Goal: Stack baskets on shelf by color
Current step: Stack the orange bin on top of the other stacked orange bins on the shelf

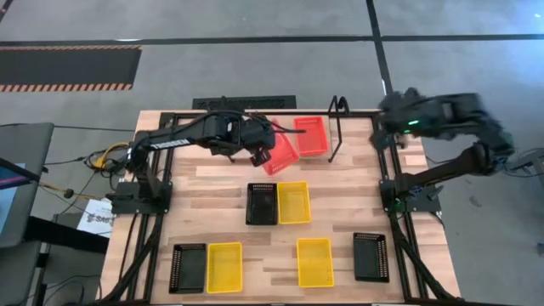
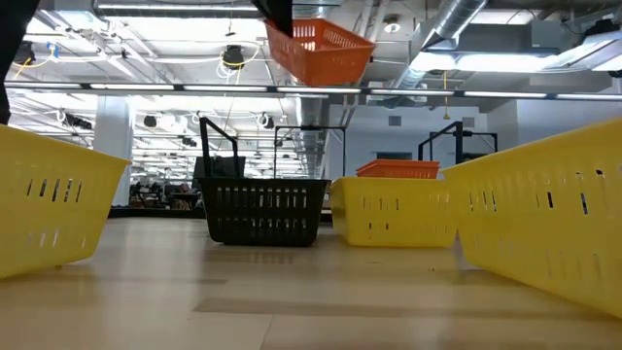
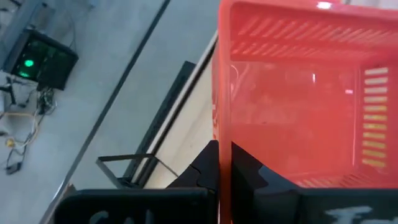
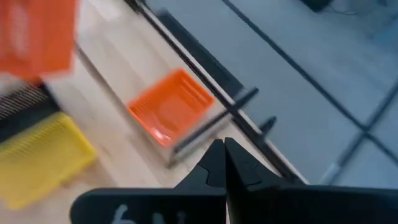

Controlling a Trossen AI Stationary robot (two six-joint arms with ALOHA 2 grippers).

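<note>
Left gripper (image 1: 257, 153) is clamped shut on the wall of a red basket (image 1: 280, 153), holding it tilted in the air above the table's (image 1: 340, 212) far edge. A second red basket (image 1: 311, 136) rests on the black rod shelf (image 1: 337, 127), seemingly alone there. Right gripper (image 4: 222, 155) is closed on nothing, raised over the far right corner. On the wooden top lie three yellow baskets (image 1: 293, 202) and three black baskets (image 1: 261, 204), slotted plastic, all empty.
</note>
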